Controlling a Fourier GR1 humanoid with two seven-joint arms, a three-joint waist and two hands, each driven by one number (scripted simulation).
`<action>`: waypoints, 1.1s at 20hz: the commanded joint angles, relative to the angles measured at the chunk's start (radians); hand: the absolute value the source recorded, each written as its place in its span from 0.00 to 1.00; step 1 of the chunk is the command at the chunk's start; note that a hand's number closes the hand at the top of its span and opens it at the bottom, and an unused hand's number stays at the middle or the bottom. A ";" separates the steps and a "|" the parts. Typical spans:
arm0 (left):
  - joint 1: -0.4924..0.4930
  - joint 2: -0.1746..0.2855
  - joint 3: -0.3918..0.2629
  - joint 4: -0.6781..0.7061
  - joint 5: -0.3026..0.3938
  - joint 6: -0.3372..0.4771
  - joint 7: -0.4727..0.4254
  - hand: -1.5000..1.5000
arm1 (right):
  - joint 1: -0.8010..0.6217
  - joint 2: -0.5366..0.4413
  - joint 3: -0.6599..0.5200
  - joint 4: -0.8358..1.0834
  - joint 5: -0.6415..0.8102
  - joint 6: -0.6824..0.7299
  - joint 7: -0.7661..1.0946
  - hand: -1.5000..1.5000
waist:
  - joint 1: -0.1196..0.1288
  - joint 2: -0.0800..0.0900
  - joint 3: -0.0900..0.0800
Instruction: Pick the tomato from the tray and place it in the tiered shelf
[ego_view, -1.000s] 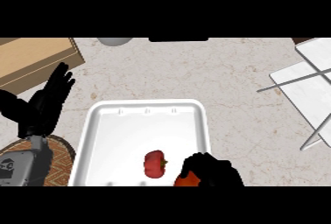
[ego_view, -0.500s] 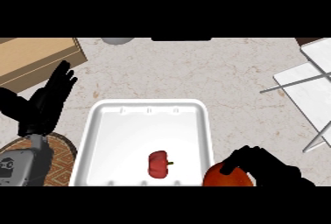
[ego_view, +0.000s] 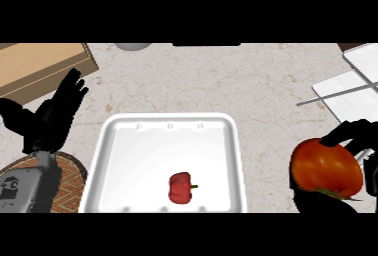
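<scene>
- The tomato (ego_view: 327, 167) is off the tray (ego_view: 103, 165) now. A second ago it sat low at the tray's near right corner, and half a second ago just beside the tray's right rim. It now hangs above the bench (ego_view: 251, 90), well to the right of the tray.
- The right hand (ego_view: 353, 131) has its fingers curled over the tomato's far side, holding it (the palm is mostly hidden behind the fruit).
- The left hand (ego_view: 52, 120) has stayed where it was at the left, fingers straight and spread, holding nothing.
- A small red fruit (ego_view: 181, 187) is unmoved in the near half of the white tray.
- The bench is pale marbled stone.
- The white tiered shelf (ego_view: 341, 85) is at the far right, a brown box (ego_view: 40, 65) at the far left, and a woven mat (ego_view: 70, 175) at the near left.
</scene>
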 joint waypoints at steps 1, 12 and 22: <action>-0.027 -0.016 -0.011 0.003 -0.009 0.016 0.013 0.50 | -0.007 0.004 -0.199 -0.200 -0.236 0.142 0.001 1.00 | -0.015 -0.003 0.002; 0.030 0.014 0.020 -0.019 0.019 -0.021 -0.004 0.50 | -0.111 -0.024 -0.712 0.025 -0.433 0.098 -0.239 1.00 | -0.026 -0.007 0.006; 0.039 -0.031 -0.023 -0.067 -0.016 0.013 0.016 0.50 | -0.080 -0.343 -1.180 0.429 -0.777 0.131 -0.548 1.00 | 0.003 -0.001 0.002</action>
